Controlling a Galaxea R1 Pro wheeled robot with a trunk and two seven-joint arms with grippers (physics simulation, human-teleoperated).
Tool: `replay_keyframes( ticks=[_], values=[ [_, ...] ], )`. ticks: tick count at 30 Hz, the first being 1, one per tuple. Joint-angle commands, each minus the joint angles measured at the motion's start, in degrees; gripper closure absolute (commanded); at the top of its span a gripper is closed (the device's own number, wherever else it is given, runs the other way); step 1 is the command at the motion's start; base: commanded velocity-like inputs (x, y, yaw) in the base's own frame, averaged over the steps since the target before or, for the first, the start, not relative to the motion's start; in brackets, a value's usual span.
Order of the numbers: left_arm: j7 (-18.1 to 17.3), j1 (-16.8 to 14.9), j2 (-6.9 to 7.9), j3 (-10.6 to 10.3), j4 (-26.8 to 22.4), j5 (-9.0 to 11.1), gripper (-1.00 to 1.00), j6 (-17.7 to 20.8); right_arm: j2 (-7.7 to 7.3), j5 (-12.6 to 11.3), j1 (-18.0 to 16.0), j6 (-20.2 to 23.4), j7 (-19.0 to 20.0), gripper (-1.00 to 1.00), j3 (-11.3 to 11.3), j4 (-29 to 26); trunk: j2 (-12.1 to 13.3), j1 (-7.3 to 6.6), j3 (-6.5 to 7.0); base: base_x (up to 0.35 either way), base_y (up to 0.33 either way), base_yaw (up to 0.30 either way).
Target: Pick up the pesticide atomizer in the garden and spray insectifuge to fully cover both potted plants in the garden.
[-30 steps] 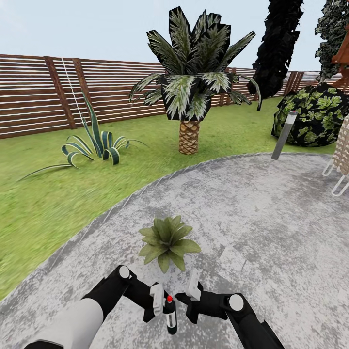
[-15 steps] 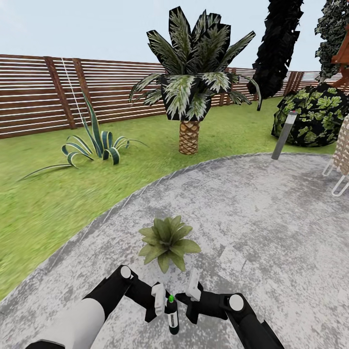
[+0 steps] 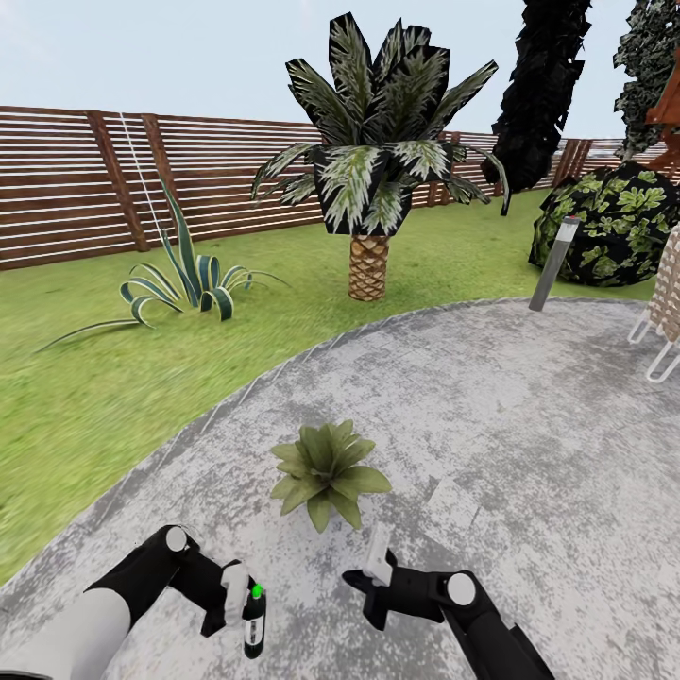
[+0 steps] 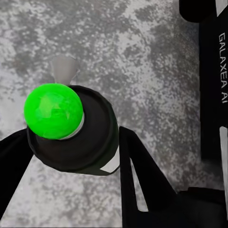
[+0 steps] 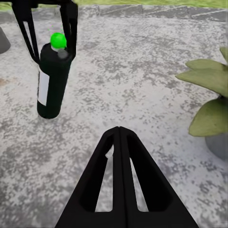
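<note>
Patio paving, grey and mottled (image 3: 529, 416), covers the near part of the head view: the left gripper (image 3: 236, 604) is clamped around the slim dark green-black atomizer bottle with a pale label (image 3: 253, 623), which is held upright with a bright green ball on its top, nearer the robot than the low rosette of pointed green leaves (image 3: 326, 472) and off to the robot's left of it. The right gripper (image 3: 378, 557), also nearer the robot than the rosette, hangs with nothing in it, its fingers drawn together. To spray well, I would judge that the bottle should be kept lifted and its nozzle turned toward the rosette's middle before sweeping over all the leaves; a firm, level hold matters, since a tall narrow bottle could tip. The left wrist view looks straight down on the bottle's green ball (image 4: 53, 110) and black shoulder, a small grey nozzle pointing away over the paving, with dark fingers (image 4: 142, 180) on either side; white lettering on the arm beside it reads "GALAXEA AI". The right wrist view shows the bottle (image 5: 52, 80) held above the paving with the left gripper's fingers straddling its top, its pale label too small to read, the rosette's leaves and grey pot (image 5: 209, 114) well apart from it, and the right gripper's black fingers (image 5: 118, 190) meeting at the tips.
</note>
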Motion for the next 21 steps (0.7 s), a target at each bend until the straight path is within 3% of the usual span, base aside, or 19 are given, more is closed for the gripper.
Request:
replay_keyframes(
  ticks=[1, 2, 6, 9, 14, 15, 16, 18, 20, 21],
  values=[
    [-0.01, 0.00, 1.58, -0.12, -0.04, -0.12, 1.00, -0.57, -0.04, 0.59, -0.02, -0.50, 0.08, 1.00, -0.17, 0.00, -0.02, -0.01, -0.05, 0.000, 0.000, 0.000],
    [0.12, 0.00, 2.77, -0.09, -0.02, -0.12, 1.00, -0.51, -0.17, 0.59, -0.02, -0.51, 0.01, -1.00, -0.28, 0.06, -0.02, -0.01, -0.05, 0.000, 0.000, 0.000],
    [4.50, 0.33, 4.60, 0.73, -0.06, 0.28, 1.00, 0.17, -1.03, 0.67, -0.02, -0.64, -0.56, -1.00, -1.28, 0.76, -0.02, -0.01, -0.05, 0.000, 0.000, 0.000],
    [10.44, 0.42, 4.74, 3.46, -0.06, 0.60, 1.00, 1.83, -4.45, 0.56, -0.02, -0.81, -6.08, -1.00, -6.89, 6.29, -0.02, -0.01, -0.05, 0.000, 0.000, 0.000],
    [13.26, 0.32, 4.69, 11.83, -0.12, 0.66, 1.00, 8.29, -7.69, 0.43, -0.02, -1.32, -16.14, -1.00, -17.43, 19.87, -0.02, -0.01, -0.05, 0.000, 0.000, 0.000],
    [13.36, 0.20, 4.65, 13.30, -0.14, 0.64, 1.00, 9.58, -8.25, 0.42, -0.02, -1.48, -17.68, -1.00, -18.55, 21.70, -0.02, -0.01, -0.05, 0.000, 0.000, 0.000],
    [13.44, 0.01, 4.56, 15.18, -0.24, 0.61, 1.00, 11.85, -9.00, 0.38, -0.01, -1.96, -20.12, -1.00, -19.86, 24.36, -0.02, -0.01, -0.05, 0.000, 0.000, 0.000],
    [13.46, -0.21, 4.36, 16.58, -0.54, 0.59, 1.00, 15.65, -9.49, 0.25, -0.02, -2.83, -24.53, -1.00, -21.03, 27.81, -0.02, -0.01, -0.05, 0.000, 0.000, 0.000],
    [13.43, -0.46, 4.08, 17.23, -0.77, 0.57, 1.00, 20.55, -9.64, 0.04, 0.03, -3.62, -33.32, -1.00, -21.73, 32.25, -0.02, -0.01, -0.05, 0.000, 0.000, 0.000],
    [13.31, -0.71, 3.97, 17.37, -0.90, 0.59, 1.00, 23.18, -9.47, -0.45, 0.05, -3.98, -39.79, -1.00, -21.89, 35.08, -0.02, -0.01, -0.05, 0.000, 0.000, 0.000]
  ],
)
